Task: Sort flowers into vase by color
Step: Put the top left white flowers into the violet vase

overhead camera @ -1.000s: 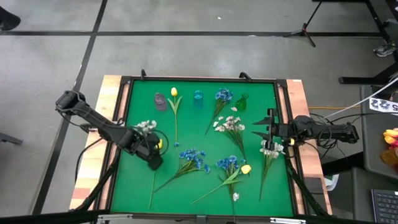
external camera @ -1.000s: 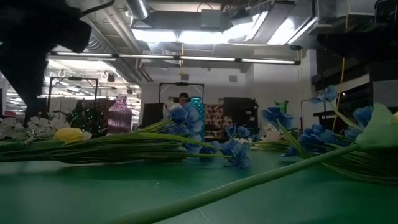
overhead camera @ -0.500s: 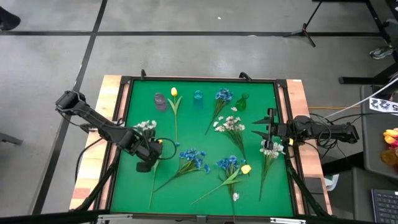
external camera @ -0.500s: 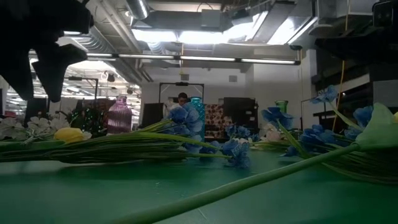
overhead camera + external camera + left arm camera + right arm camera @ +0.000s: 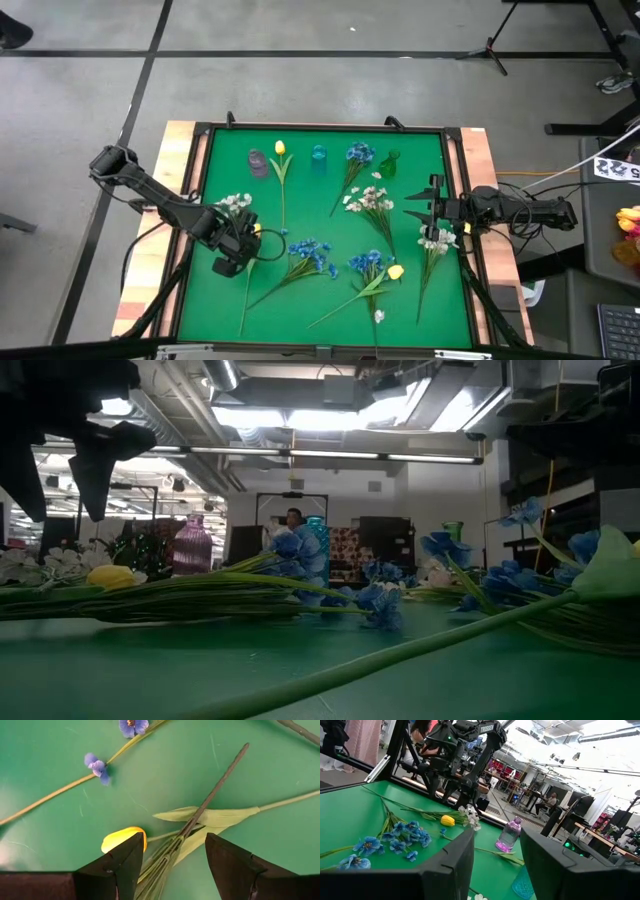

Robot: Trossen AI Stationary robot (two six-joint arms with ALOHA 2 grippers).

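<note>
Still flowerless: purple vase (image 5: 258,162), teal vase (image 5: 318,156).

A: Mat (image 5: 220,300) colour?
B: Green. My fingers (image 5: 120,865) are black over a yellow bud (image 5: 122,838) with pale green leaves (image 5: 215,816).
A: Far vases?
B: Purple vase (image 5: 258,162), teal vase (image 5: 318,157), green vase (image 5: 389,163). Blue blooms (image 5: 312,254) mid-mat.

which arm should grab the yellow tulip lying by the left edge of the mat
Left. The left gripper hangs open right over that yellow tulip, while the right gripper waits at the mat's far right edge.
</note>
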